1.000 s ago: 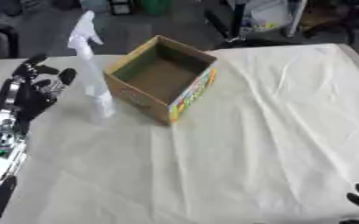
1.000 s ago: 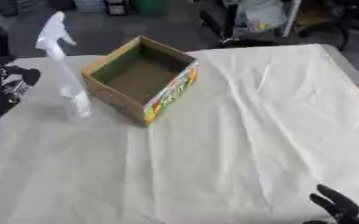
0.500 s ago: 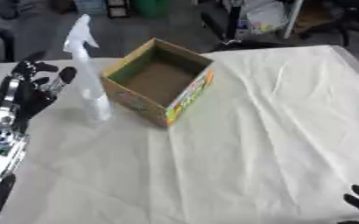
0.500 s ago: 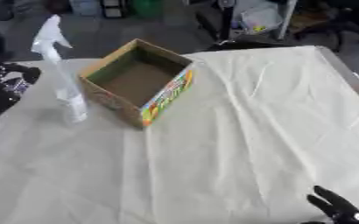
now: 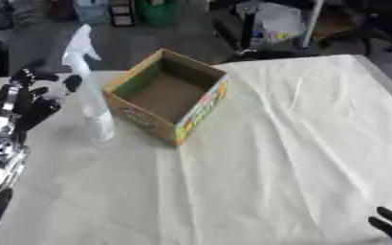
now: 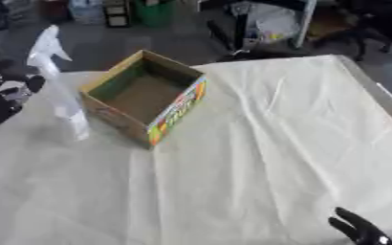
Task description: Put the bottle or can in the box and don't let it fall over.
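Note:
A tall white spray bottle stands upright on the cloth-covered table, just left of an open cardboard box with colourful sides. The box is empty inside. My left hand is to the left of the bottle, fingers open and curved, a short gap from it, holding nothing. Only the fingertips of my right hand show at the lower right corner, pointing left and slightly up, far from the bottle and box.
A cream cloth with wrinkles covers the table; its right edge runs diagonally. Beyond the far edge are chairs, bins and bags on the floor. Open cloth lies in front of and right of the box.
The whole picture has shifted slightly, so the camera moved. My left hand stays beside the bottle with little visible change; bottle and box stand as before.

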`<action>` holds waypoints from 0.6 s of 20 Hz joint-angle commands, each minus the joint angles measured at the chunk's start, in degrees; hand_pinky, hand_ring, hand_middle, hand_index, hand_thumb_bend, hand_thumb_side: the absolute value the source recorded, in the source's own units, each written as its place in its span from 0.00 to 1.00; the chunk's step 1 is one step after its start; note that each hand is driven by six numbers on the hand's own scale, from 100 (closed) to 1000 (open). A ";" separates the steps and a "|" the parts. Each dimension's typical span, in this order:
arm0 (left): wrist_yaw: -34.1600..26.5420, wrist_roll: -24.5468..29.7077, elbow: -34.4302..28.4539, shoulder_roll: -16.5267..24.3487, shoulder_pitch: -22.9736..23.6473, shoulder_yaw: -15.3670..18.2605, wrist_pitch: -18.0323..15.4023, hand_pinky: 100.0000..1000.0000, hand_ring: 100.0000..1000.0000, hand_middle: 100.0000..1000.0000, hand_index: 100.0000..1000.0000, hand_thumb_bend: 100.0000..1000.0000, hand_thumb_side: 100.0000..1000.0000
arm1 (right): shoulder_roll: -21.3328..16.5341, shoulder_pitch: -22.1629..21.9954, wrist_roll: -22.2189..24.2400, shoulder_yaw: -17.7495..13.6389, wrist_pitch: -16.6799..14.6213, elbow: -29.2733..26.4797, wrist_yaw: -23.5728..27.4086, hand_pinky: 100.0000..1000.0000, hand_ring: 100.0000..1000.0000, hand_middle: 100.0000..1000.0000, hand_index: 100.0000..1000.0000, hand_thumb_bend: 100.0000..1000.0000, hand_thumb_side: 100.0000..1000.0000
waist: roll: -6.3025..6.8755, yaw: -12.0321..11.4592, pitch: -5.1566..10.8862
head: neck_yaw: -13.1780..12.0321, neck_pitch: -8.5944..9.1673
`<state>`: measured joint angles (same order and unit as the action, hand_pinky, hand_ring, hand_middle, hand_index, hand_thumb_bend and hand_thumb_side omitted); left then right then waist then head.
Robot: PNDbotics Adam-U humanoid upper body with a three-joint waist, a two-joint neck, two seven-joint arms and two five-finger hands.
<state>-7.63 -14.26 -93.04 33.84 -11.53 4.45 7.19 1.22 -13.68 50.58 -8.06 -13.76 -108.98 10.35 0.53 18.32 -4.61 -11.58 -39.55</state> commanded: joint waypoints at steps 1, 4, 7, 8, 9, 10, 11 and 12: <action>-1.22 0.27 1.44 2.83 -2.01 -0.65 -0.89 0.88 0.98 0.61 0.90 0.70 0.45 | -0.49 0.06 0.39 0.14 -0.27 -0.57 -0.25 0.72 1.00 1.00 1.00 0.00 0.41 | -0.03 0.09 0.44 | 0.31 1.04; -2.28 0.61 2.85 3.27 -3.78 -1.28 -1.60 0.88 0.98 0.60 0.90 0.70 0.45 | -0.48 -0.01 0.51 0.23 -0.33 -0.57 -0.28 0.72 1.00 1.00 1.00 0.00 0.41 | -0.08 0.17 0.40 | 0.33 1.21; -2.95 1.06 4.03 3.97 -5.60 -2.05 -1.91 0.88 0.97 0.60 0.90 0.70 0.45 | -0.47 -0.01 0.60 0.32 -0.36 -0.52 -0.32 0.72 1.00 1.00 1.00 0.00 0.41 | -0.08 0.33 0.38 | 0.31 1.36; -3.09 1.24 4.32 4.29 -6.23 -2.30 -1.98 0.88 0.97 0.60 0.90 0.70 0.45 | -0.49 -0.01 0.65 0.38 -0.37 -0.52 -0.31 0.72 1.00 1.00 1.00 0.00 0.41 | -0.09 0.42 0.36 | 0.33 1.40; -3.19 1.45 4.55 4.66 -6.81 -2.58 -2.03 0.88 0.97 0.60 0.90 0.70 0.45 | -0.50 -0.02 0.71 0.44 -0.37 -0.51 -0.30 0.72 1.00 1.00 1.00 0.00 0.41 | -0.10 0.50 0.34 | 0.33 1.44; -3.21 1.74 4.74 5.09 -7.38 -2.89 -2.06 0.88 0.97 0.60 0.90 0.69 0.46 | -0.52 -0.03 0.78 0.49 -0.37 -0.49 -0.32 0.72 1.00 1.00 1.00 0.00 0.41 | -0.10 0.58 0.33 | 0.31 1.46; -3.18 2.09 4.91 5.52 -7.91 -3.19 -2.07 0.88 0.97 0.60 0.90 0.69 0.46 | -0.52 -0.03 0.83 0.53 -0.38 -0.46 -0.34 0.72 1.00 1.00 1.00 0.00 0.41 | -0.08 0.65 0.32 | 0.29 1.47; -2.98 2.53 5.05 6.00 -8.45 -3.54 -2.05 0.88 0.97 0.60 0.90 0.69 0.46 | -0.54 0.00 0.87 0.56 -0.38 -0.44 -0.34 0.72 1.00 1.00 1.00 0.00 0.41 | -0.06 0.73 0.32 | 0.27 1.48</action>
<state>-10.63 -12.21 -87.62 37.19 -18.97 0.93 5.27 1.22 -13.72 51.04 -7.68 -13.87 -108.96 10.31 0.48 19.04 -4.67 -11.39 -38.82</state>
